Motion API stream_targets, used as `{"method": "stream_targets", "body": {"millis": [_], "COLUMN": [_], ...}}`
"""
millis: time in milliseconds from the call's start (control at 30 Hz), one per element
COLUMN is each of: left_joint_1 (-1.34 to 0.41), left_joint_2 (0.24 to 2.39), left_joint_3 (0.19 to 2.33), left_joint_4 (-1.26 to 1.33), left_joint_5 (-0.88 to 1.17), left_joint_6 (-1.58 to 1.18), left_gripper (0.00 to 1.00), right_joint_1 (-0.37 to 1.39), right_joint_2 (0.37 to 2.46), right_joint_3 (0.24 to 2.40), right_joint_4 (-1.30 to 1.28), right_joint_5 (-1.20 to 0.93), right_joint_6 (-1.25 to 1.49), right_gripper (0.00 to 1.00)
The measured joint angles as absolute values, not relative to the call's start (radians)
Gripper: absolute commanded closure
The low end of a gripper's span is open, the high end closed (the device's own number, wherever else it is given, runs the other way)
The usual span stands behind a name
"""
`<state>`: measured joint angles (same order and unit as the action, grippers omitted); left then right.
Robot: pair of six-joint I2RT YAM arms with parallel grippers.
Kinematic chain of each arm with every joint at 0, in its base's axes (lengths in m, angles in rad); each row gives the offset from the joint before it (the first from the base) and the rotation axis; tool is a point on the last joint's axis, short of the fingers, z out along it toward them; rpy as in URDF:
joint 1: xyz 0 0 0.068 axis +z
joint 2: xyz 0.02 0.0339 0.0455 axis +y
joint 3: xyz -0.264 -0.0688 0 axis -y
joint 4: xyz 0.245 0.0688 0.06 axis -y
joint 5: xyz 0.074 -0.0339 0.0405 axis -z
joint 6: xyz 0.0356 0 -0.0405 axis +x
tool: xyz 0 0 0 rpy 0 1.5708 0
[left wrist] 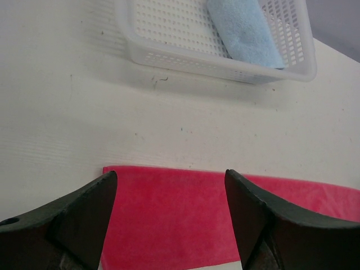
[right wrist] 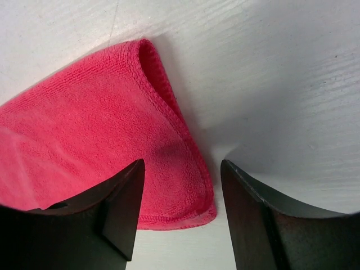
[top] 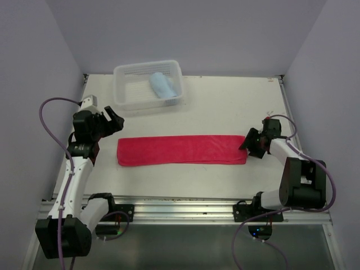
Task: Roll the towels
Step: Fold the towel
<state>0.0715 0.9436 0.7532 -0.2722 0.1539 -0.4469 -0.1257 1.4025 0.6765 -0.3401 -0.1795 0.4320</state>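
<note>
The blue towel lies rolled in the basket. The red towel is a long folded strip on the table. The left gripper and right gripper stand at its ends, fingers apart, the right perhaps touching it. The rolling seems not yet begun; next, one end must be pinched and turned over.

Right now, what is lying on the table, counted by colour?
Red towel: 1
Blue towel, in the basket: 1
White plastic basket: 1
Total: 3
</note>
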Motion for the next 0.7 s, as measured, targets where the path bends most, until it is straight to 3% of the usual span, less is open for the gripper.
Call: {"method": "stream_targets", "body": {"millis": [100,333,633,700], "left_joint_1": [0.070,0.069,0.069,0.069], "left_joint_2": [0.939,0.932,0.923,0.923], "left_joint_3": [0.753,0.752,0.741,0.741], "left_joint_4": [-0.272,-0.271,-0.272,-0.271], "left_joint_5": [0.152,0.153,0.159,0.164], "left_joint_6": [-0.434,-0.425,-0.425,-0.425], "left_gripper": [0.19,0.18,0.18,0.18], "right_joint_1": [-0.126,-0.126,-0.126,-0.125], "right_joint_2": [1.406,1.428,1.447,1.451], "right_joint_3": [0.672,0.672,0.682,0.685], "right_joint_4": [-0.322,-0.298,-0.290,-0.290], "right_joint_5": [-0.176,-0.173,-0.163,-0.154], "right_joint_6": [0.434,0.429,0.419,0.414], "right_gripper": [0.43,0.64,0.76,0.82]}}
